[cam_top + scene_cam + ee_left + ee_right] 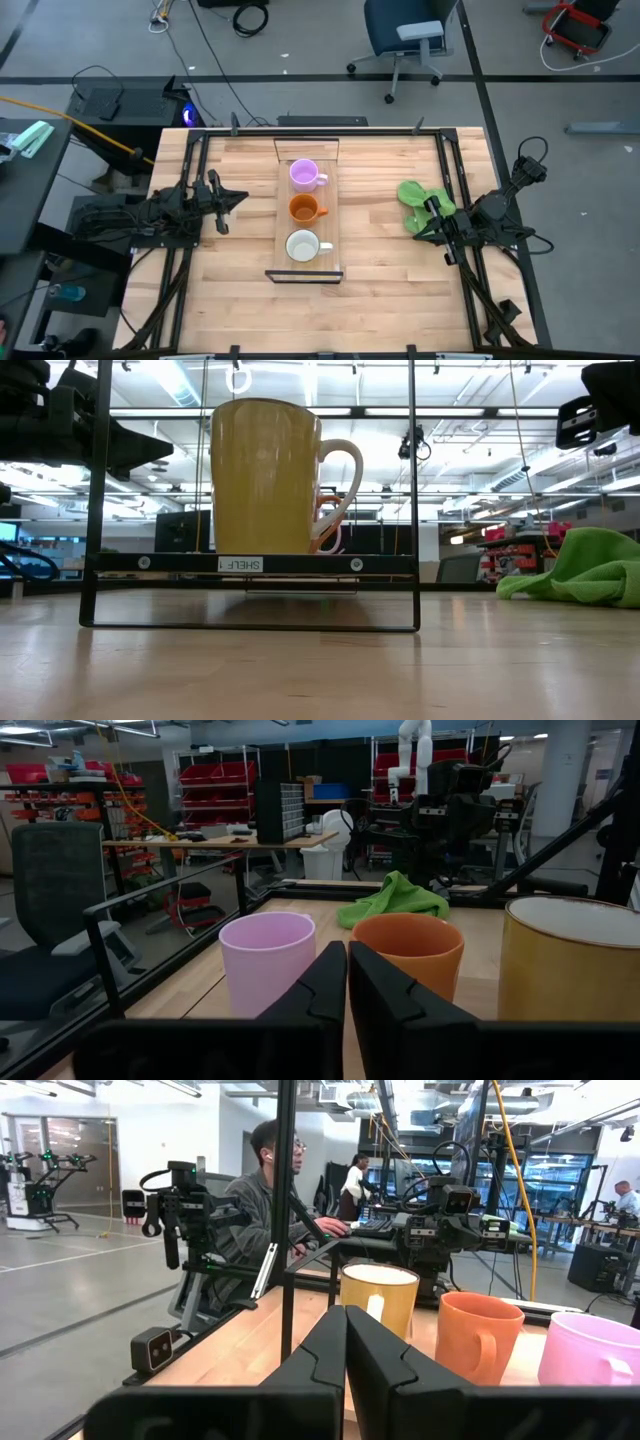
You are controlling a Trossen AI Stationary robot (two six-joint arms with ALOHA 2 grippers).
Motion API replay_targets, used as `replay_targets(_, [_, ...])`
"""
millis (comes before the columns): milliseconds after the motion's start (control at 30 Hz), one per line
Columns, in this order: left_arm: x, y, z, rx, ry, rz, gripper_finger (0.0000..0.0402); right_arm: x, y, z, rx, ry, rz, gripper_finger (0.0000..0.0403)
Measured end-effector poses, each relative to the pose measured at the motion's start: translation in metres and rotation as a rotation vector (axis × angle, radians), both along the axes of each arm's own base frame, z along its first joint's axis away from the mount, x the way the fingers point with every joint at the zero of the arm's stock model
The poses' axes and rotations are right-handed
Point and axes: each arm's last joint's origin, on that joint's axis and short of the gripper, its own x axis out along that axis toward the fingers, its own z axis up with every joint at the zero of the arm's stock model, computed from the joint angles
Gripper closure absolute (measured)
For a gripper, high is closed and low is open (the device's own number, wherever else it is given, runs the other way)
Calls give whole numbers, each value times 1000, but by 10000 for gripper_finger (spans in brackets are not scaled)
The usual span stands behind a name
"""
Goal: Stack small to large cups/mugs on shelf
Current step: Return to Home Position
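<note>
The yellow mug (265, 475) stood closest in the low view, on the shelf (250, 564). From above, the orange mug (304, 208) and purple mug (304, 174) lined up behind it on that board. The left gripper (238, 198) hung left of the shelf, and the right gripper (428, 212) hung over a green cloth (412, 192). In each wrist view the fingers (322, 988) were pressed together, holding nothing.

Purple mug (304, 174), orange mug (303, 208), yellow mug (265, 475) — white inside; green cloth (410, 190).
</note>
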Motion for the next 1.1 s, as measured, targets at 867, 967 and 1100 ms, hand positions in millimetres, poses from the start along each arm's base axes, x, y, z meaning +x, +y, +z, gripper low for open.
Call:
replay_targets(867, [0, 0, 0, 0, 0, 0, 370, 0, 0, 0, 0, 0, 0, 389])
replay_targets(967, [0, 0, 0, 0, 0, 0, 371, 0, 0, 0, 0, 0, 0, 389])
replay_targets(1100, [0, 0, 0, 0, 0, 0, 378, 0, 0, 0, 0, 0, 0, 389])
